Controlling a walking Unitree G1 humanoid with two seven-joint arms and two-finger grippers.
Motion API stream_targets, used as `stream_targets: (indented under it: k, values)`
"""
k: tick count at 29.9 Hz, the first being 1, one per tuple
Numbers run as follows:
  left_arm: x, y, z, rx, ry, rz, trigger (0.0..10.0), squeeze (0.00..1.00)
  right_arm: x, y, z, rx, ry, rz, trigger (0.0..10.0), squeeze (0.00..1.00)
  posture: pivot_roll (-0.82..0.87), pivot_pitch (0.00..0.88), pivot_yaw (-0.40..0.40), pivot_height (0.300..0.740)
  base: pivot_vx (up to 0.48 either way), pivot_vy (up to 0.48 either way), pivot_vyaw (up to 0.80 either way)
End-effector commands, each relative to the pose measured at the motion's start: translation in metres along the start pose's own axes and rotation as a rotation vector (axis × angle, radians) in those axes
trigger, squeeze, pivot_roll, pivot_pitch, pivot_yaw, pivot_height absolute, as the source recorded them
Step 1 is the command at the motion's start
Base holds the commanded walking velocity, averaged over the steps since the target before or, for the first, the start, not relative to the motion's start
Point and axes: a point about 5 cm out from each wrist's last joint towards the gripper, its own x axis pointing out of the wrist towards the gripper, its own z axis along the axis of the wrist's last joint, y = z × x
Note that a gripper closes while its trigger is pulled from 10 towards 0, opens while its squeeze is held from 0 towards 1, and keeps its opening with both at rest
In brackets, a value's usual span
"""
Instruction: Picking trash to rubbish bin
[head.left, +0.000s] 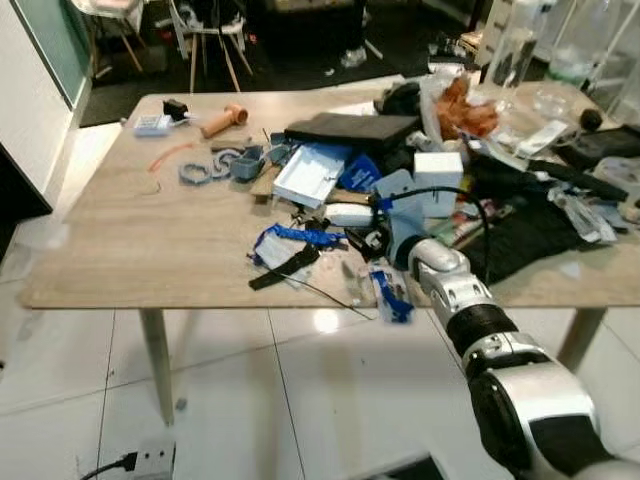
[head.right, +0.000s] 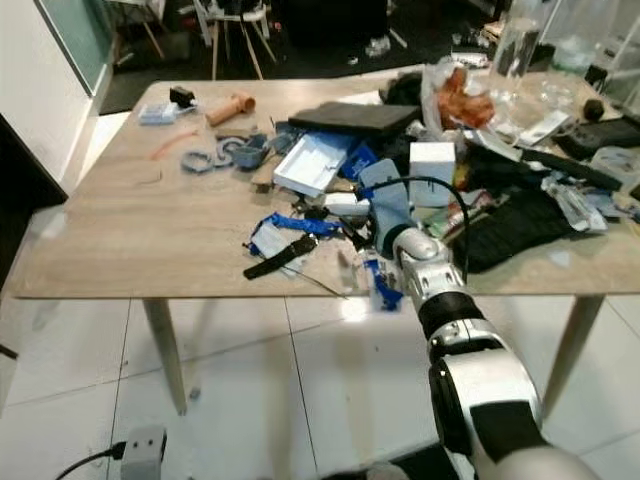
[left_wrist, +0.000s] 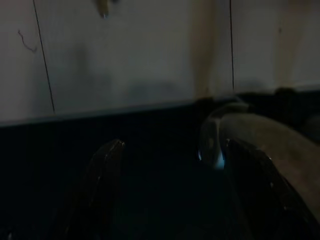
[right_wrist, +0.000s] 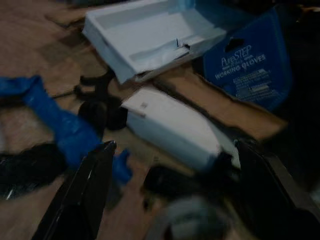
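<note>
Right tool (right_wrist: 172, 195) spread wide, hovering just short of white box (right_wrist: 172, 127); box's long axis slanting across the gap, beside open tray (right_wrist: 150, 35).

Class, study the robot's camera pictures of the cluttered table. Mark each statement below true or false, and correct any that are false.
1. The right hand is open over a small white box. True.
2. The open white tray sits on the floor. False: it lies on the wooden table among the clutter.
3. A blue card printed "working gloves" lies close to the white tray. True.
4. The left hand is gripping a bottle on the table. False: it hangs open in the dark, holding nothing, with tiled floor beyond.
5. The table's left part carries far more clutter than its right. False: the clutter piles up in the middle and right.
</note>
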Motion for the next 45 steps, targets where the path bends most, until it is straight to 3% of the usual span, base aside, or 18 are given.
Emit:
stream_targets:
  k: [1, 5, 8, 14, 19, 26, 31, 37, 45]
  values:
    - [-0.003, 0.004, -0.011, 0.007, 0.041, 0.013, 10.0, 0.0, 0.001, 0.012, -0.009, 0.037, 0.037, 0.072, 10.0, 0.0, -0.07, 0.067, 0.065, 0.74, 0.0, 0.0, 0.0]
    - [-0.003, 0.003, -0.011, 0.005, 0.042, 0.013, 10.0, 0.0, 0.002, 0.018, -0.011, 0.047, 0.061, 0.106, 10.0, 0.0, -0.07, 0.067, 0.065, 0.74, 0.0, 0.0, 0.0]
    - [-0.003, 0.003, -0.013, -0.012, 0.043, 0.012, 10.0, 0.0, 0.002, 0.015, -0.018, 0.034, 0.166, 0.029, 10.0, 0.0, -0.07, 0.07, 0.062, 0.74, 0.0, 0.0, 0.0]
    - [-0.004, 0.002, -0.015, -0.008, 0.05, 0.007, 10.0, 0.0, 0.002, 0.009, -0.01, 0.006, 0.158, 0.006, 10.0, 0.0, -0.07, 0.07, 0.062, 0.74, 0.0, 0.0, 0.0]
    - [-0.004, 0.002, -0.016, -0.001, 0.054, 0.003, 10.0, 0.0, 0.0, -0.003, 0.002, -0.072, 0.167, -0.045, 10.0, 0.0, -0.07, 0.068, 0.064, 0.74, 0.0, 0.0, 0.0]
    - [-0.004, 0.001, -0.016, 0.002, 0.054, 0.0, 10.0, 0.0, -0.002, -0.004, 0.014, -0.075, 0.159, -0.035, 10.0, 0.0, -0.07, 0.068, 0.064, 0.74, 0.0, 0.0, 0.0]
    - [-0.004, 0.0, -0.016, 0.007, 0.055, -0.004, 10.0, 0.0, -0.008, -0.01, 0.022, -0.181, 0.198, 0.0, 10.0, 0.0, -0.08, 0.067, 0.068, 0.74, 0.0, 0.0, 0.0]
    - [-0.003, -0.001, -0.015, 0.01, 0.055, -0.008, 10.0, 0.0, -0.016, -0.022, 0.014, -0.174, 0.263, -0.037, 10.0, 0.0, -0.08, 0.068, 0.067, 0.74, 0.0, 0.0, 0.0]
    - [-0.003, -0.001, -0.015, 0.008, 0.055, -0.008, 10.0, 0.0, -0.024, -0.023, 0.0, -0.152, 0.332, -0.026, 10.0, 0.0, -0.09, 0.073, 0.066, 0.74, 0.0, 0.0, 0.0]
